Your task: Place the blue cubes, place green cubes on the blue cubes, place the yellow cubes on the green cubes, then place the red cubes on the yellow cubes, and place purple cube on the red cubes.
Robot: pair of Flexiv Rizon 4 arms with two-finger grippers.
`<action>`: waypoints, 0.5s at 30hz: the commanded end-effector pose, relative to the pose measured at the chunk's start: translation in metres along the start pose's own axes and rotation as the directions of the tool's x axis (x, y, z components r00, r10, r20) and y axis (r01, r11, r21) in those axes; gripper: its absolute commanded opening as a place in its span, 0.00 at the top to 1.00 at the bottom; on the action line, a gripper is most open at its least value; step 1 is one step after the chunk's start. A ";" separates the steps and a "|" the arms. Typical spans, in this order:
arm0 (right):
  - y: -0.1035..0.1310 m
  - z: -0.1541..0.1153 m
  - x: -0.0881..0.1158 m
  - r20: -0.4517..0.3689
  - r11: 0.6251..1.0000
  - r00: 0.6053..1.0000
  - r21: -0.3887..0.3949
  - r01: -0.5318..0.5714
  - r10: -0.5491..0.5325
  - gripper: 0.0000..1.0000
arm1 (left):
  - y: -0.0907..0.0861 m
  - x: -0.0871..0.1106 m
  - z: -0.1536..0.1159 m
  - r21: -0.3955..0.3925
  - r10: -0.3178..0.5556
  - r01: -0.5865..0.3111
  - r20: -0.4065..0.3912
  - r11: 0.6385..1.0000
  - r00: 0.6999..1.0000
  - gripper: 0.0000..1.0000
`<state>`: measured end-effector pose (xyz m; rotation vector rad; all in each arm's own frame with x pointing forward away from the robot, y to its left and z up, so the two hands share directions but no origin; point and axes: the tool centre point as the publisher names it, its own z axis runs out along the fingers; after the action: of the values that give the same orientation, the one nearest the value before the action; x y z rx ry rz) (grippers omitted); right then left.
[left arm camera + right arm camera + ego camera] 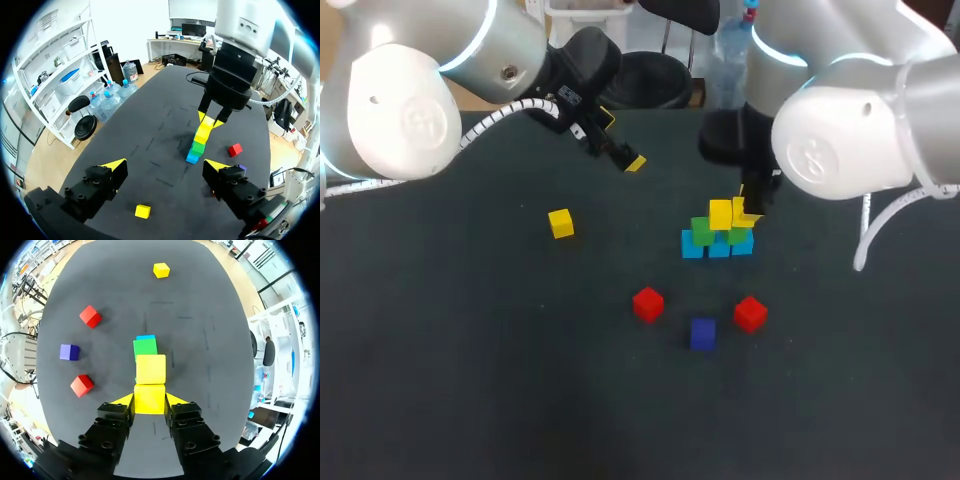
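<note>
A small pyramid stands right of the table's middle: a row of blue cubes (717,246), green cubes (703,231) on them, and one yellow cube (720,213) on the green. My right gripper (748,212) is shut on a second yellow cube (149,398), holding it right beside the placed yellow cube (150,368) at the same level. A loose yellow cube (560,223) lies to the left. Two red cubes (648,304) (750,313) and the purple cube (702,333) lie in front of the stack. My left gripper (623,157) hangs open and empty above the far middle of the table.
The black table top (470,350) has free room at the left and front. In the left wrist view the stack (198,142) stands ahead of the open fingers, the loose yellow cube (142,211) below them.
</note>
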<state>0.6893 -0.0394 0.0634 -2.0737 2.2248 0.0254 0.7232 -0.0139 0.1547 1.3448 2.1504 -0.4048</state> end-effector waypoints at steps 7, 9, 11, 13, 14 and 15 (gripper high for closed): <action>-0.002 0.001 0.000 0.000 1.000 1.000 -0.006 0.001 -0.001 1.00 | 0.000 -0.002 0.001 -0.002 -0.002 0.002 -0.006 1.000 1.000 0.00; -0.002 0.001 0.000 0.000 1.000 1.000 -0.007 0.001 -0.001 1.00 | 0.000 -0.002 0.001 -0.002 -0.002 0.002 -0.006 1.000 1.000 0.00; -0.002 0.002 0.000 -0.001 1.000 1.000 -0.008 0.002 -0.002 1.00 | 0.000 -0.002 0.001 -0.002 -0.002 0.002 -0.006 1.000 1.000 0.00; -0.002 0.002 0.000 -0.002 1.000 1.000 -0.009 0.002 -0.002 0.97 | 0.000 -0.002 0.001 -0.002 -0.002 0.002 -0.006 1.000 1.000 0.00; -0.002 0.002 0.000 -0.002 1.000 1.000 -0.010 0.003 -0.003 0.96 | 0.000 -0.002 0.001 -0.002 -0.002 0.002 -0.006 1.000 1.000 0.00; -0.002 0.002 0.000 -0.002 1.000 1.000 -0.011 0.003 -0.003 0.96 | 0.000 -0.002 0.001 -0.002 -0.002 0.002 -0.006 1.000 1.000 0.00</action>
<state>0.6898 -0.0398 0.0615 -2.0821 2.2266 0.0313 0.7232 -0.0139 0.1547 1.3448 2.1504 -0.4048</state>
